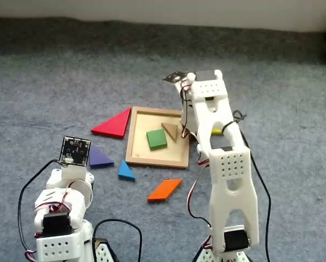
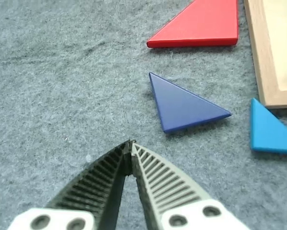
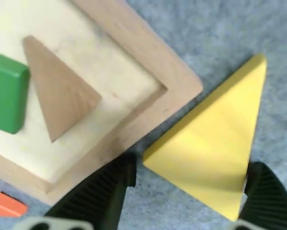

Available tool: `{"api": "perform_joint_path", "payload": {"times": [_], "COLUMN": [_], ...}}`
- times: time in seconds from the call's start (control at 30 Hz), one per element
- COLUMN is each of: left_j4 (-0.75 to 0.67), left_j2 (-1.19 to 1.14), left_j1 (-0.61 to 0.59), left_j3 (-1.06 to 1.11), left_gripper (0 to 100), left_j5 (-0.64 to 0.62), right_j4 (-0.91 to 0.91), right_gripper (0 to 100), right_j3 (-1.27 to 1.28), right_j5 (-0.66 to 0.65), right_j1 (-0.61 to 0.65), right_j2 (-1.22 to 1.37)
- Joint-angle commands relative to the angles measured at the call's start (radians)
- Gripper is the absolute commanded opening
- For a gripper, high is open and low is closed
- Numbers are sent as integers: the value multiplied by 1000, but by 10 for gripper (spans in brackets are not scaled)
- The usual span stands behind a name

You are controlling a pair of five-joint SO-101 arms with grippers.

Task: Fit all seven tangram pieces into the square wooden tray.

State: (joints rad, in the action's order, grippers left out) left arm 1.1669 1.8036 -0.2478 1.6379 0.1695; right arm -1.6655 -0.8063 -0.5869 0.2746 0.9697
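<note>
Tray (image 1: 156, 162): held green square (image 1: 156, 138) and brown triangle (image 1: 171, 131).
Right gripper (image 3: 191, 167): spread wide, straddling yellow triangle (image 3: 215, 139).
Left gripper (image 2: 130, 148): pinched closed, empty, over mat (image 2: 62, 72).

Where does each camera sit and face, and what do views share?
High view: fixed above, looking down at the wooden tray; left arm and right arm show.
Left wrist view: on the left arm, facing the dark blue triangle; shut left gripper shows.
Right wrist view: on the right arm, facing the tray corner; open right gripper straddles the yellow triangle.
Shared: the tray, all three.
</note>
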Motion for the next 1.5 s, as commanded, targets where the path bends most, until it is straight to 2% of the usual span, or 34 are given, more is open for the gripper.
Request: {"api": "perform_joint_path", "payload": {"times": [0.0, 0.47, 0.7, 0.97, 1.1, 1.3, 1.47], "left_j4": [-21, -25, -25, -25, -26, -26, -26], "left_j2": [7, 7, 7, 7, 7, 7, 7], "left_j1": [-7, -7, -7, -7, -7, -7, -7], "left_j3": [-7, -7, -7, -7, -7, -7, -7], "left_gripper": [11, 11, 11, 11, 11, 11, 11], "left_j5": [9, 9, 9, 9, 9, 9, 9], "right_j4": [65, 111, 111, -79, -97, -99, -99], "right_gripper": [346, 344, 236, 190, 187, 187, 187], "right_j3": [-10, -10, -12, -196, -257, -211, -154], "right_j5": [37, 43, 37, 34, -5, -17, -112], "right_j1": [8, 8, 4, -36, -65, -111, -170], "right_j2": [-27, -27, -33, -28, -31, -31, -31]}}
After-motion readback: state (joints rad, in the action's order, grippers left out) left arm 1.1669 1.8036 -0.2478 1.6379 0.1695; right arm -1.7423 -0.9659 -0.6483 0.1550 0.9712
